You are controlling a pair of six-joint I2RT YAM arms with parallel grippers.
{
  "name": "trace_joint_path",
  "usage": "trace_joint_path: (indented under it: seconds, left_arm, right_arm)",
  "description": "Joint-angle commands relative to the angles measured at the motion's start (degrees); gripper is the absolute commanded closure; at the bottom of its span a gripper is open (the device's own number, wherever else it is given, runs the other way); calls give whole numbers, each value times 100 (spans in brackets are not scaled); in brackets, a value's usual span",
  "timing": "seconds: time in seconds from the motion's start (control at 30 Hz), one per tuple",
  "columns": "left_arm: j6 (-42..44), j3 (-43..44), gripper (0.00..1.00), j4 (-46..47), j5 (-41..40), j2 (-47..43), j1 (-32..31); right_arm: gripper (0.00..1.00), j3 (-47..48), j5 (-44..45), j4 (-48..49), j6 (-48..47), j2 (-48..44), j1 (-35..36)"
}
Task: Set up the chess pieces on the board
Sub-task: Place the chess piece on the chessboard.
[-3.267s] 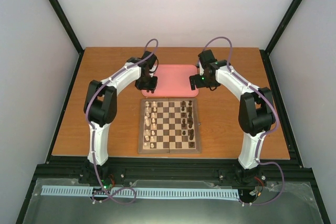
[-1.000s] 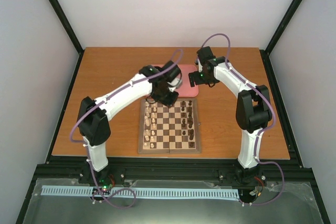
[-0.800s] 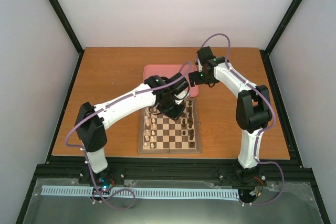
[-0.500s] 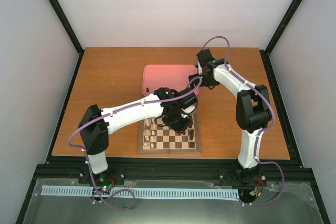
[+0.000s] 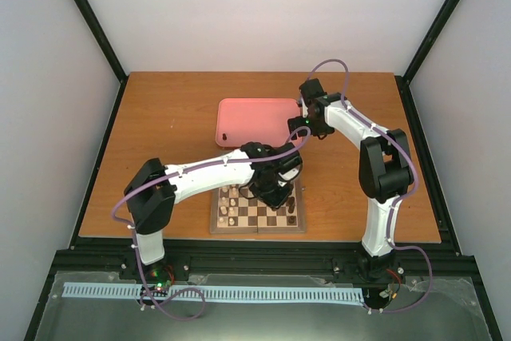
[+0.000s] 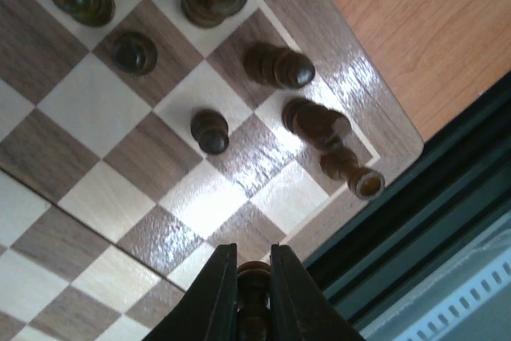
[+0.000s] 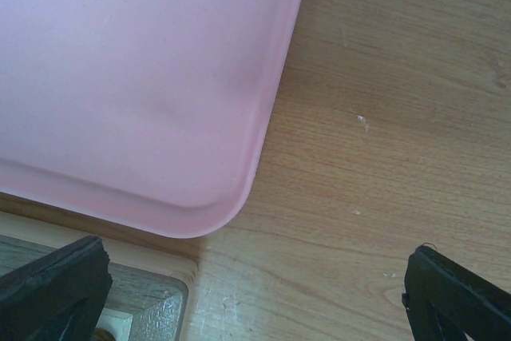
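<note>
One small dark brown chess piece sits pinched between the black fingers of my left gripper, which is closed tight on it. I hold it above the square wooden chessboard with light and dark brown checks, over squares near the corner that lies next to the black frame rail. Several other dark pieces stand on the squares ahead of my fingers, in the rows nearest the board's edge. My right gripper is spread wide and holds nothing. It hangs above the rounded corner of the pink plastic tray and the orange-brown wooden table, with a corner of the board just beside the tray.
</note>
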Motion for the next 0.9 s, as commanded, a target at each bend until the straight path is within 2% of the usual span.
trace_joint_path:
  seconds: [0.0,0.43,0.87]
  left_arm:
    - [-97,48,99,460,-112,205,-71]
    - [-112,-138,99,969,-119,551,-79]
    - [-51,-168,96,1031,-46,696,-80]
  right_arm:
    - [0,-87,59,118,5,-181,12]
    - [0,-90,27,192,-83,-49,12]
    - [0,-70,-12,192,-101,35,10]
